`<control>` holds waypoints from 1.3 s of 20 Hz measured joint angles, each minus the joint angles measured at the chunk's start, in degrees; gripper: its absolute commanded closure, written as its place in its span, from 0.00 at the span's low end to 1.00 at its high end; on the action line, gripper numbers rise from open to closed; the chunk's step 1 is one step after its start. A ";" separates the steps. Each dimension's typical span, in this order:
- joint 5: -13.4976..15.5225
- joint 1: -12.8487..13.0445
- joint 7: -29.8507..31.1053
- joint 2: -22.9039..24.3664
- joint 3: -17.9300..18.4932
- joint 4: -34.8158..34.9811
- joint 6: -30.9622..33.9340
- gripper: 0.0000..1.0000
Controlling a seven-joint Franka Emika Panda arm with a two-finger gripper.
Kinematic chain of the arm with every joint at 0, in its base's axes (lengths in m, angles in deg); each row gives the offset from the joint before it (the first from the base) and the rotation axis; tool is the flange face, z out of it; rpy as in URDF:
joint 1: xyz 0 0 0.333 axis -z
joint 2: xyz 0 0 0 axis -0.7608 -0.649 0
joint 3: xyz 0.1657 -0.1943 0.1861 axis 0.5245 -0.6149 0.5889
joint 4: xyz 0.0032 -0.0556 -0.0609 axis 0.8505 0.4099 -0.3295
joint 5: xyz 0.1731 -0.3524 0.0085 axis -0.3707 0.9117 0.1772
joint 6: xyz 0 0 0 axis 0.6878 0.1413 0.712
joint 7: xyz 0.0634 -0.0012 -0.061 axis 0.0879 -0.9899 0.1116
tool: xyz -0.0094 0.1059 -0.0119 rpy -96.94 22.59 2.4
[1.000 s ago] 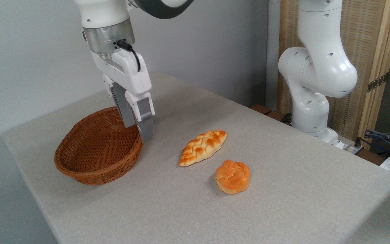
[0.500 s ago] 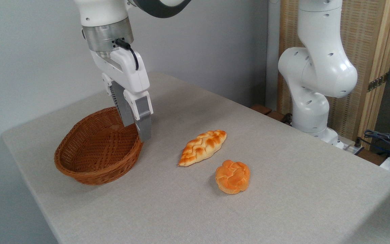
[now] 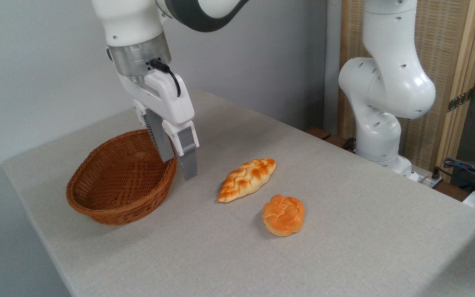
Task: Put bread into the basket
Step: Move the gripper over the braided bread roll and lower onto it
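The gripper (image 3: pixel 178 161), fingers spread and empty, hangs left of centre; descending off-centre risks nudging the bread (image 3: pixel 247 179) toward the bun (image 3: pixel 283 215).

And we're sliding right: our end effector (image 3: pixel 178 169) has shifted slightly but still hangs at the basket's right rim. We've closed part of the gap to the bread (image 3: pixel 246 179), though we're still apart from it. The wrist has swung over with us, and the fingers look a shade lower, tips still parted.
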 measured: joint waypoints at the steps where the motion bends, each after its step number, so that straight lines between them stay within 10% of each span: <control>1: 0.00 0.08 0.00 0.35 -0.07 0.84 0.00 0.00; 26: 4.44 4.09 0.06 9.30 -0.44 27.28 -2.03 0.00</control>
